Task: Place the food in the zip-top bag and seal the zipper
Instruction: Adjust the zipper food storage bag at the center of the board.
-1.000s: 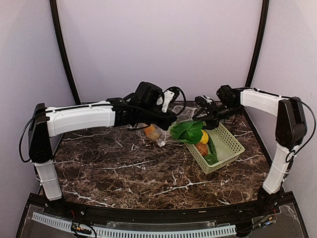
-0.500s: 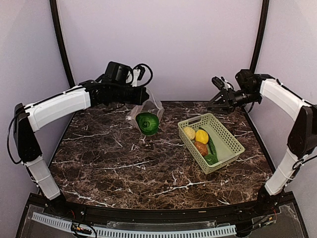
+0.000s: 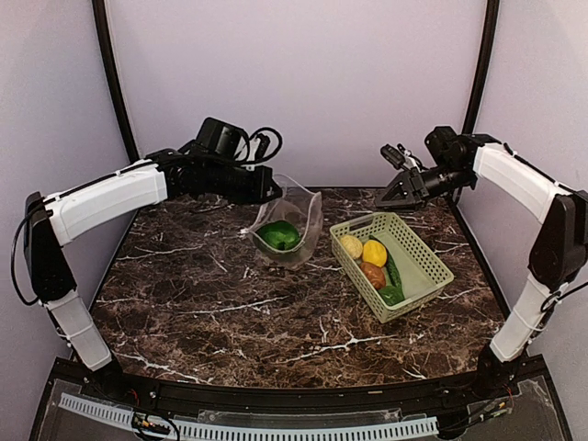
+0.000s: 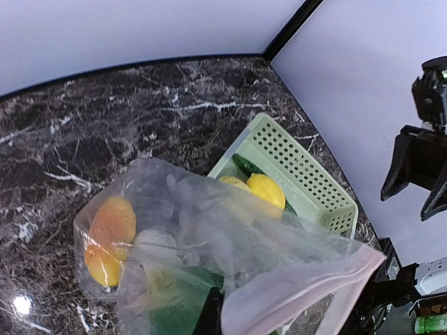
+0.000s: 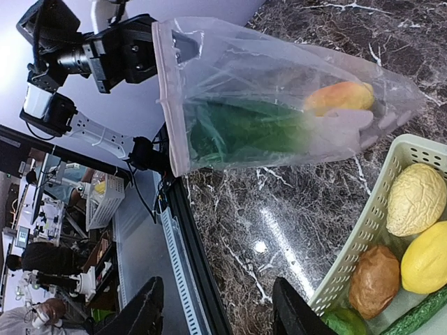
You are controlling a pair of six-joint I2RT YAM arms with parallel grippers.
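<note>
My left gripper (image 3: 273, 191) is shut on the mouth edge of the zip-top bag (image 3: 292, 223), which hangs above the table's back middle. Through the clear plastic show a green bok choy (image 5: 241, 134) and an orange piece (image 5: 340, 97). The pinkish zipper (image 5: 167, 98) runs along the mouth, which stands apart. My right gripper (image 3: 397, 180) hovers open and empty above the back of the basket, apart from the bag. Its fingertips (image 5: 142, 308) frame bare table. A yellow lemon (image 3: 352, 245) (image 3: 374, 253), a pale beige round piece, a brown potato (image 3: 373, 274) and a green pepper (image 3: 391, 295) lie in the basket.
The light-green lattice basket (image 3: 425, 260) stands right of centre, angled toward the front right. A dark green cucumber-like piece (image 3: 395, 273) lies along its middle. Black frame posts rise at the back corners, and the table's black front rail (image 5: 188, 237) runs below the bag.
The left arm lifted the bag off the table and drew it back and left with the bok choy inside. The right gripper rose a little.
</note>
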